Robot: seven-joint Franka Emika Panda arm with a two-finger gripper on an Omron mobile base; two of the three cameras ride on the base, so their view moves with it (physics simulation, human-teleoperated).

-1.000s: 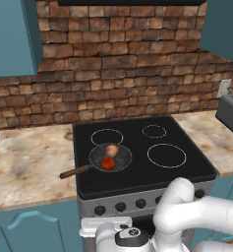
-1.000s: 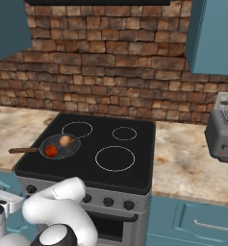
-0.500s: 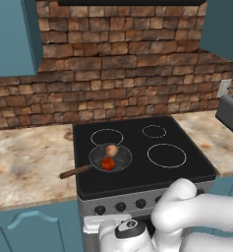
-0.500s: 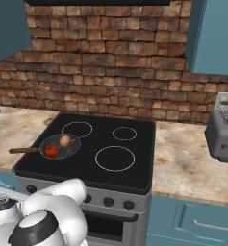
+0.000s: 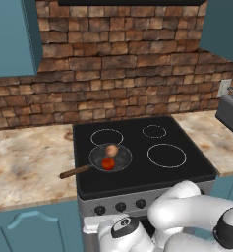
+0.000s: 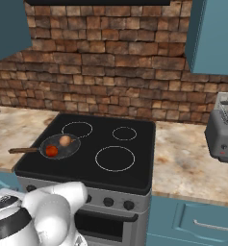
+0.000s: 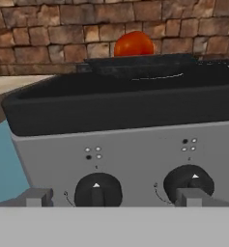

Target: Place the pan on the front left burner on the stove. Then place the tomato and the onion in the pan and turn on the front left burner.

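Although our gripper (image 7: 111,198) sits low in front of the stove (image 7: 135,144), its two fingertips (image 7: 36,197) stand well apart at the bottom of the hand view, one at each side, pinching nothing.

Between them, just ahead of our fingers, we see two black knobs on the grey steel front: the left knob (image 7: 97,189) lies close inside our left fingertip, and the right knob (image 7: 188,182) sits partly hidden behind our right fingertip. Neither tip touches a knob as far as we can tell.

Above and beyond our fingers, the pan (image 7: 140,67) rests on the black glass top, with the tomato (image 7: 134,44) showing red over its rim. A brick wall (image 7: 48,34) stands behind it.

From the left base view we see the pan (image 5: 110,157) set on the front left burner (image 5: 122,166), its wooden handle pointing out over the marble counter (image 5: 24,162). The tomato (image 5: 108,163) lies in the pan on the side nearer our fingers, and the onion (image 5: 111,150) lies touching it on the far side. In the right base view the same pair, onion (image 6: 65,140) and tomato (image 6: 51,151), sit together in the pan (image 6: 60,146). A toaster (image 6: 222,134) stands on the counter well off to the right of our fingers.
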